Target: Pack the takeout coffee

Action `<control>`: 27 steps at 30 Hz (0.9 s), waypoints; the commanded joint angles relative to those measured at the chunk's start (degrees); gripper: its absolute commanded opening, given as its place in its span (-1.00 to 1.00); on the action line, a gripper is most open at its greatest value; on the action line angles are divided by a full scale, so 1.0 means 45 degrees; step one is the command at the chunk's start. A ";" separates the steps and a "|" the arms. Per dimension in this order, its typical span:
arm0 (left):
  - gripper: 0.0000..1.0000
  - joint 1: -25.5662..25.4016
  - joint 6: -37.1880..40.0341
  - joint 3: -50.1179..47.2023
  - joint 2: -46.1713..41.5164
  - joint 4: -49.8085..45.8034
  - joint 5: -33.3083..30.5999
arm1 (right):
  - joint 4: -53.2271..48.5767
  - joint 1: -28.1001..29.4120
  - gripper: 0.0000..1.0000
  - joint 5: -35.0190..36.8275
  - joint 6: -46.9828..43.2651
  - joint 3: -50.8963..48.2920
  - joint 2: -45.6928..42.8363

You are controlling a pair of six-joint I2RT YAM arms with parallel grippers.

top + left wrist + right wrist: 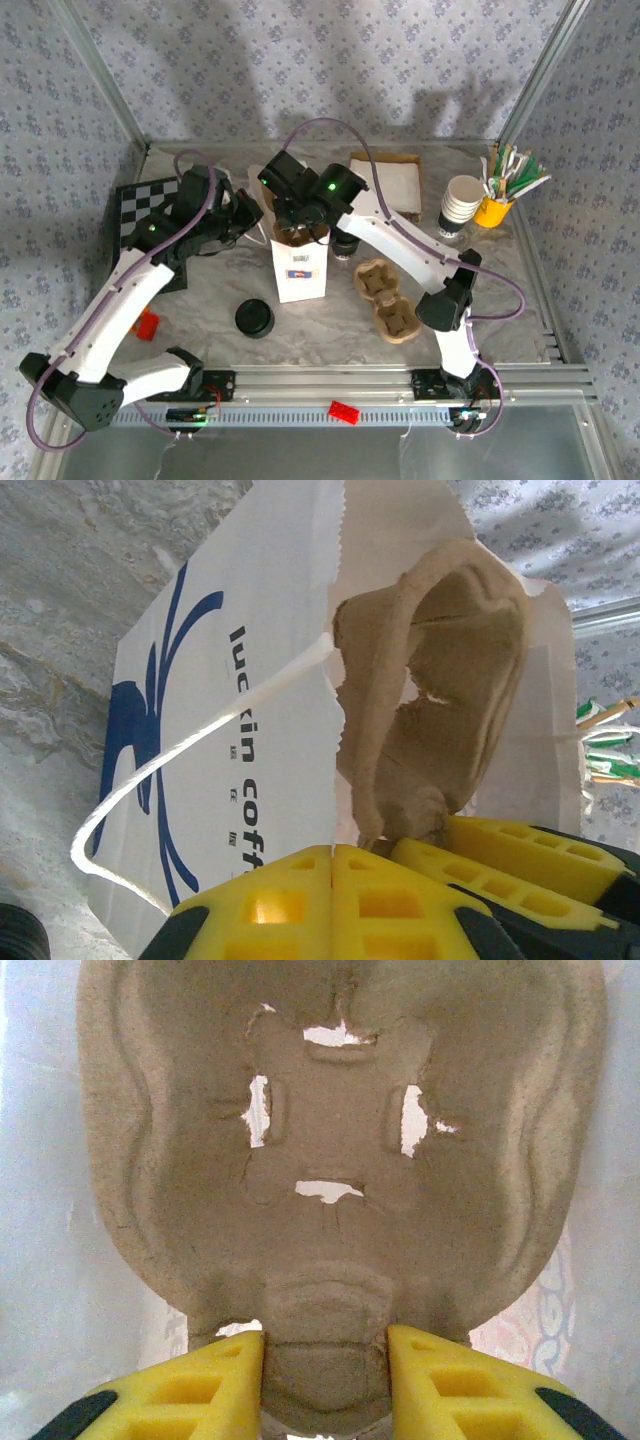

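Observation:
A white paper bag [300, 272] [240, 680] with blue print stands open at the table's middle. My left gripper [256, 222] [333, 852] is shut on the bag's serrated rim. My right gripper [300, 226] [325, 1345] is shut on the centre ridge of a brown cardboard cup carrier [330, 1140] [450, 680], which stands on end inside the bag's mouth. The takeout coffee [345, 246], dark-topped, stands just right of the bag, partly under the right arm.
A second cardboard carrier [386, 297] lies right of the bag. A black-lidded coffee cup stands front left. A checkerboard [140, 205] is at the left. White cups [462, 205] and a yellow holder [495, 208] stand back right. A red brick [147, 323] lies by the left arm.

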 commanded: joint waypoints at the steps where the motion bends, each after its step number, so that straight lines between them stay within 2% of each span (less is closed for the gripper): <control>1: -1.00 -0.0076 0.0515 0.0559 0.0069 -0.0002 -0.0008 | -0.0881 -0.0084 -0.33 -0.0136 0.0228 0.0342 0.0428; 3: -1.00 -0.0074 0.0508 0.0590 0.0113 -0.0195 -0.0239 | -0.0885 -0.0025 -0.33 0.0375 0.0255 0.0468 0.0373; 10: -1.00 -0.0068 0.0279 0.0493 0.0114 -0.0082 -0.0280 | -0.1082 0.0012 -0.32 0.0102 0.0227 0.0280 0.0028; 19: -1.00 -0.0271 -0.0187 0.0423 0.0033 0.0010 -0.0055 | -0.0681 -0.0284 -0.32 -0.0039 0.0209 0.0604 0.1001; 23: -1.00 -0.0287 -0.0406 0.0331 0.0091 0.0145 0.0175 | -0.0130 -0.0319 -0.33 0.0379 0.0203 0.0654 0.1238; 27: -1.00 -0.0296 -0.0471 0.0296 0.0094 0.0162 0.0189 | 0.0625 -0.0374 -0.33 0.0153 -0.0042 0.0206 0.1278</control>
